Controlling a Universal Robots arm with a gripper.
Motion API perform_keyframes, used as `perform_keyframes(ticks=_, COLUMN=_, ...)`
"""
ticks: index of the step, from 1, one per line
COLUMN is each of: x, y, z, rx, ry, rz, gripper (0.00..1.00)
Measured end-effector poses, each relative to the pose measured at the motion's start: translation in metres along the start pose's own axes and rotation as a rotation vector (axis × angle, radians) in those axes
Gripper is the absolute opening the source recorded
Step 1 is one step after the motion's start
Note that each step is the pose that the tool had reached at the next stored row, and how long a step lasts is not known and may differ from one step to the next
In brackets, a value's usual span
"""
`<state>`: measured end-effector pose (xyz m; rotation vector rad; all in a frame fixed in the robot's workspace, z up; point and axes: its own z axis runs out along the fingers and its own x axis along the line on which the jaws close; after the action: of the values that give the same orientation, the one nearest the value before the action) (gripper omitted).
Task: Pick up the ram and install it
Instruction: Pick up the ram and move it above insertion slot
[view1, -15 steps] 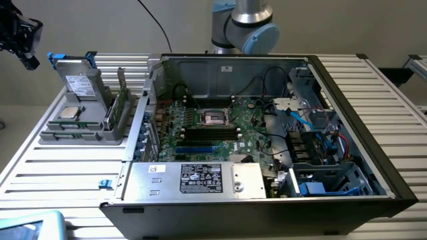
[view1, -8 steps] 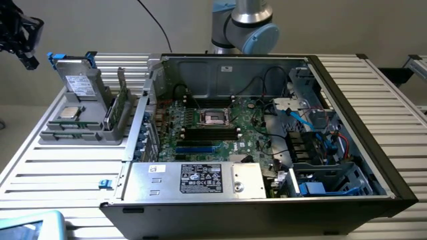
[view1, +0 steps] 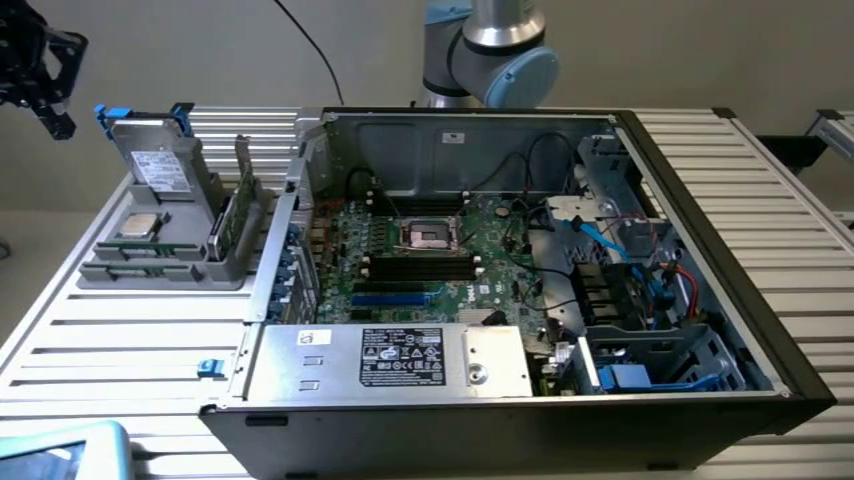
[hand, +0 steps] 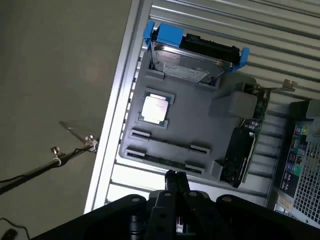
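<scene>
The pincer (view1: 59, 126) (hand: 175, 176) has its two black fingers pressed together with nothing between them. It hangs in the air beyond the far corner of the desk (view1: 747, 200) at the exterior view's left and touches nothing.

The ram (hand: 161, 161) (view1: 140, 271) lies edge-on as a thin, dark green strip in the near slot row of the grey holder (view1: 187, 245). That is the row farthest from the processor (hand: 156, 109), and it is well apart from the pincer.

The exterior view takes in the open black computer case (view1: 747, 300) in the middle of the desk. Inside it are a green motherboard (view1: 494, 250), black memory slots (view1: 420, 266) near the square socket, loose black and blue cables, and a boxy metal power supply (view1: 387, 355) with a dark label at the near edge. The arm's grey and blue joint (view1: 494, 50) stands behind the case.

The wrist view looks down on the holder and shows its layout more plainly. The silver square processor sits in a shallow recess, and the hard drive (hand: 187, 62) leans in a blue plastic caddy at the far end. A green expansion card (hand: 260, 107) with a bent metal bracket stands on the side toward the case.

The desk is ribbed aluminium with long parallel slats, and the holder is matt moulded plastic. In the wrist view, a thin cable (hand: 30, 172) with small metal clips crosses the plain floor beside the desk
</scene>
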<state>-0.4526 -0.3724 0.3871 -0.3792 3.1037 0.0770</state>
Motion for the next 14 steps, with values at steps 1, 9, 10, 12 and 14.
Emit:
perform_keyframes(ticks=1, x=0.0000, y=0.0000, z=0.0000, rx=-0.0004, ry=0.0008, rz=-0.018, gripper=0.11)
perform_keyframes(ticks=9, x=0.0000, y=0.0000, z=0.0000, rx=-0.0032, ry=0.0077, rz=-0.163, gripper=0.11)
perform_keyframes(ticks=10, x=0.0000, y=0.0000, z=0.0000, rx=-0.0036, ry=0.0086, rz=-0.181, gripper=0.11)
perform_keyframes(ticks=12, x=0.0000, y=0.0000, z=0.0000, rx=-0.0043, ry=0.0103, rz=-0.217, gripper=0.11)
perform_keyframes(ticks=14, x=0.0000, y=0.0000, z=0.0000, rx=-0.0050, ry=0.0120, rz=-0.255, gripper=0.11)
